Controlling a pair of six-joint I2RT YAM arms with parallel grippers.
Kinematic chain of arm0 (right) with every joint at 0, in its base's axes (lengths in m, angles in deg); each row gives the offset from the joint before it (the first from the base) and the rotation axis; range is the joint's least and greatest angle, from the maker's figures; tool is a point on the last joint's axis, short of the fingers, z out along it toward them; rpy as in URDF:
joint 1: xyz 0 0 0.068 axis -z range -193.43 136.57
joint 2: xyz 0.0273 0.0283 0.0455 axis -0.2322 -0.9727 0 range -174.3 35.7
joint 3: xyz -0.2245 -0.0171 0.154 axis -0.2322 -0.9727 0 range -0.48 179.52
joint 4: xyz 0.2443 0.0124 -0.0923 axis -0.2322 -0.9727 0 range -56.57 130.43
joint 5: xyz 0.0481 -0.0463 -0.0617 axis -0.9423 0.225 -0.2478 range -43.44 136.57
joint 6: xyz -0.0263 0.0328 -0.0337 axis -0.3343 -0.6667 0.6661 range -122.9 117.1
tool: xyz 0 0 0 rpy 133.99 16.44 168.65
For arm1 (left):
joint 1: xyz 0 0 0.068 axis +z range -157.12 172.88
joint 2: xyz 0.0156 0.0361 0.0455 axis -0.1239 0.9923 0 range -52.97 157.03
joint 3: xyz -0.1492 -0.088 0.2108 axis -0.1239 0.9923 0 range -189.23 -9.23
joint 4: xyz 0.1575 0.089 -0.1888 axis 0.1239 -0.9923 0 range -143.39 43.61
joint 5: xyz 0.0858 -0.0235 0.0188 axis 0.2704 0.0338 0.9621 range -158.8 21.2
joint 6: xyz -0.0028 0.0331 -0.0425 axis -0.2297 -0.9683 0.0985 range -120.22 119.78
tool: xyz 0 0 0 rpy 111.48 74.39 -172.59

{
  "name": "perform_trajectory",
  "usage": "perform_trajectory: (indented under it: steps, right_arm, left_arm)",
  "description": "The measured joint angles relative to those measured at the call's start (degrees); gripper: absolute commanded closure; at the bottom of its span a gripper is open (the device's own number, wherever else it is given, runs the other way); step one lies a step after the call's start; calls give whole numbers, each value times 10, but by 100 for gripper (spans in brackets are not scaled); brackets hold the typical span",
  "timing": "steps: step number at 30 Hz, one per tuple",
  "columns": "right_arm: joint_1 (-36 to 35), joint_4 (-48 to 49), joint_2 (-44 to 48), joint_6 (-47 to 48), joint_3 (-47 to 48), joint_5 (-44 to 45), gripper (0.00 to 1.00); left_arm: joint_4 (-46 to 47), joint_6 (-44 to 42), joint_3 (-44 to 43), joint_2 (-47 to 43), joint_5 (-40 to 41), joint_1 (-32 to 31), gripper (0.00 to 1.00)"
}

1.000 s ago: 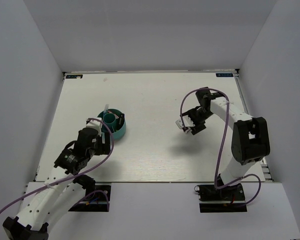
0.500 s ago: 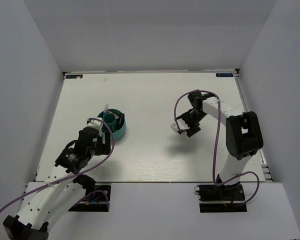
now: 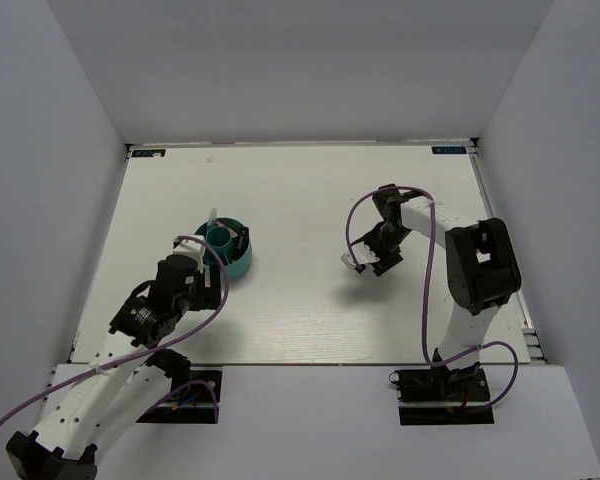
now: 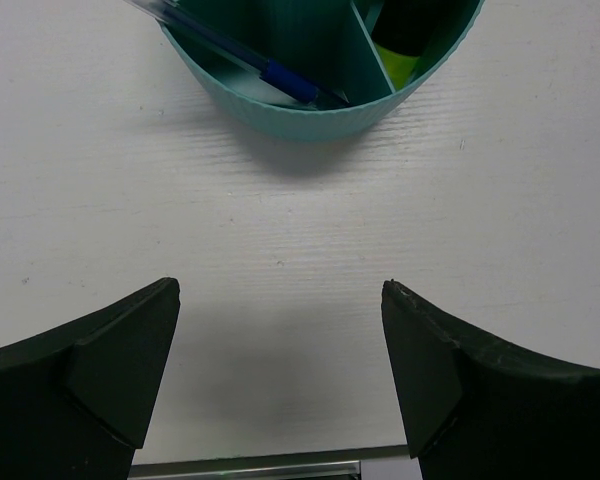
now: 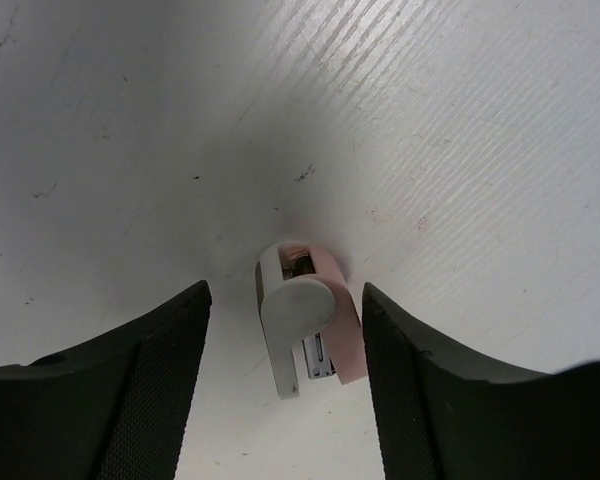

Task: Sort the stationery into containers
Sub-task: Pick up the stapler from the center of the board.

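A white table [image 3: 300,190] fills the floor of a plain white enclosure. A back wall [image 3: 300,70], a left wall [image 3: 40,200] and a right wall [image 3: 570,200] rise from its edges. A small blue label [image 3: 145,153] sits at the far left corner and another label [image 3: 448,150] at the far right. Up close, the tabletop shows fine parallel ridges, faint dark scuffs and soft grey shadows under even light.

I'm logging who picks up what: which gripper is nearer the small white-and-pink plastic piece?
Right. The right gripper hovers open over the small white-and-pink piece, which lies between its fingers; the left gripper, open, sits beside the round teal plastic organiser across the table.
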Motion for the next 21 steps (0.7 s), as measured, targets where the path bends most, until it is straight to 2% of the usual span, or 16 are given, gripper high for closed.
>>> perform_trajectory:
  steps: [2, 4, 5, 6, 7, 10, 12, 17, 19, 21]
  right_arm:
    - [0, 2, -1, 0, 0, 3, 38]
    - [-1, 6, -2, 2, 0, 9, 46]
    - [-1, 9, -2, 2, 0, 12, 56]
    - [-1, 9, -2, 3, 0, 13, 56]
    - [-1, 10, -2, 2, 0, 14, 67]
    - [-1, 10, -2, 4, 0, 15, 79]
    - [-2, 10, -2, 4, 0, 15, 81]
    - [-13, -25, 0, -7, 17, -11, 92]
    - [-28, -43, 4, -32, 43, -31, 93]
    - [-47, -57, 14, -77, 87, -67, 100]
  left_arm:
    - [0, 0, 0, -1, 0, 0, 8]
    - [0, 0, 0, -1, 0, 0, 8]
    - [0, 0, 0, -1, 0, 0, 8]
    - [0, 0, 0, -1, 0, 0, 8]
    - [0, 0, 0, -1, 1, 0, 8]
    - [0, 0, 0, -1, 2, 0, 8]
    - [0, 0, 0, -1, 2, 0, 8]
    - [0, 2, 0, -3, 5, 0, 8]
    - [0, 2, 0, -8, 11, 0, 8]
    - [0, 3, 0, -19, 20, 0, 8]
